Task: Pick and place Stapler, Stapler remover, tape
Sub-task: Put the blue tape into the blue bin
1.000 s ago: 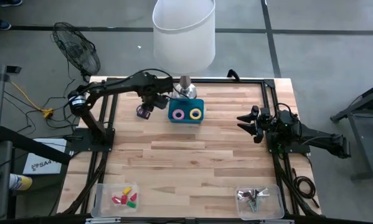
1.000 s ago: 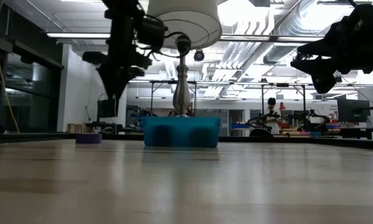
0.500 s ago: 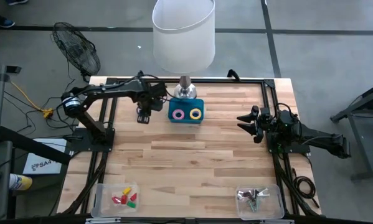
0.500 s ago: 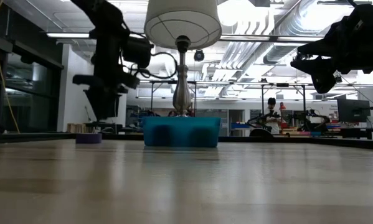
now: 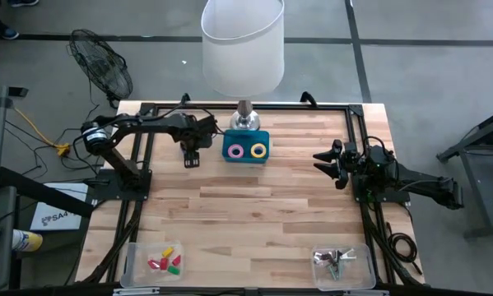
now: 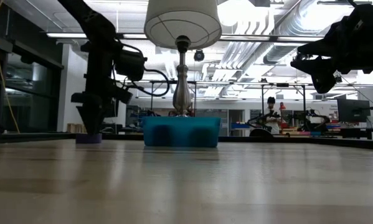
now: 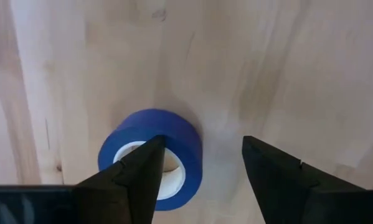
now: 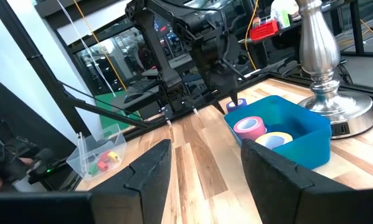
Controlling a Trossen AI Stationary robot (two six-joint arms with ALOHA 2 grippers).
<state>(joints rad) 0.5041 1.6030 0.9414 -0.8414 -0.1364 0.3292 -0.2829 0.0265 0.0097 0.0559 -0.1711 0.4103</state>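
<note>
Left wrist view: left gripper (image 7: 198, 171) hangs with fingers spread over a blue tape roll (image 7: 154, 157) on the table (image 7: 286, 68), one finger overlapping it, nothing gripped. Roll sits just beside the blue bin (image 5: 246, 148), which holds pink and yellow rolls. Right gripper (image 5: 328, 163) waits well apart from the bin, fingers parted, empty.

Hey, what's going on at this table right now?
The left pincer is low over a blue tape roll lying on the wooden table, open, one finger over the roll's core. Beside it, a blue bin holds pink and yellow rolls. The right pincer waits raised and open at the table's right.
</note>
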